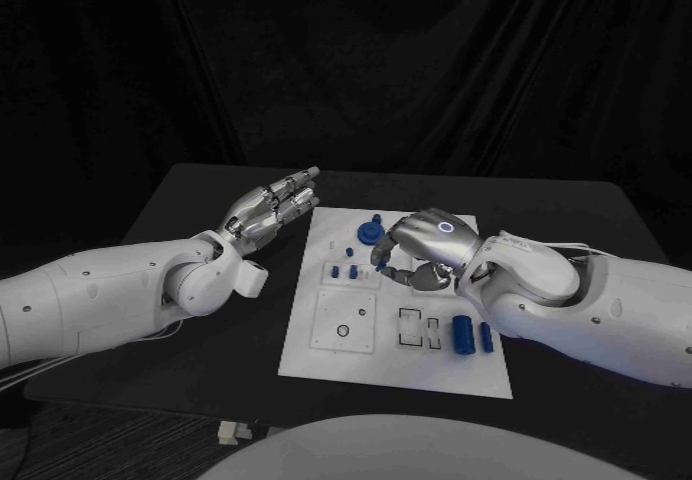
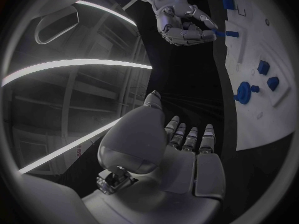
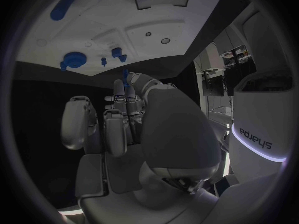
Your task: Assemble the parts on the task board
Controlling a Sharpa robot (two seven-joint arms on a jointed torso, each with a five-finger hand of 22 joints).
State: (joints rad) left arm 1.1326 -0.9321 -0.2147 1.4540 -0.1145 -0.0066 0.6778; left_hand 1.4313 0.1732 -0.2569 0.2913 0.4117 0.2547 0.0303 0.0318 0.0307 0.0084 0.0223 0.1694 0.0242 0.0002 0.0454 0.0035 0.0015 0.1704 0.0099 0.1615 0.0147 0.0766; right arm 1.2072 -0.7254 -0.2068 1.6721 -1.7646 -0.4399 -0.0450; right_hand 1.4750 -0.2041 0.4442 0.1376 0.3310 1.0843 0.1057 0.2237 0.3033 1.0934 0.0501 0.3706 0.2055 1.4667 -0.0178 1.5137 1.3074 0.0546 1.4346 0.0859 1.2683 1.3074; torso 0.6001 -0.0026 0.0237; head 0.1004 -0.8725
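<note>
Head view: task board (image 1: 326,350) lying in the middle of the black bench (image 1: 577,215), long side running from near edge to far edge. Counted on it: one round blue part with a stem (image 1: 371,232) at the far left corner; two small blue pegs (image 1: 346,271) side by side just nearer, in a raised square; two long blue cylinders (image 1: 472,336) lying side by side by the right edge, near half. Also on the board: two empty rectangular slots (image 1: 415,328) in the middle and a square plate with two small holes (image 1: 343,323) toward the left edge.

Right hand (image 1: 421,248) over the far half of the board, just right of the round part, palm down, fingers curled in. Left wrist view: same hand (image 2: 182,26) with fingers drawn together, pinching one small blue pin (image 2: 225,33) that sticks out from the fingertips toward the board (image 2: 274,115). Right wrist view: blue tip (image 3: 124,74) peeking above the bunched fingers (image 3: 122,109), board (image 3: 156,45) beyond, carrying the round part (image 3: 74,60), the two small pegs (image 3: 116,52) and one long cylinder (image 3: 63,6).

Left hand (image 1: 270,212) raised above bare bench beside the board's far left corner, clear of the board, fingers straight, close alongside one another, holding nothing. Left wrist view: own fingers (image 2: 190,139) extended side by side, nothing between them.
</note>
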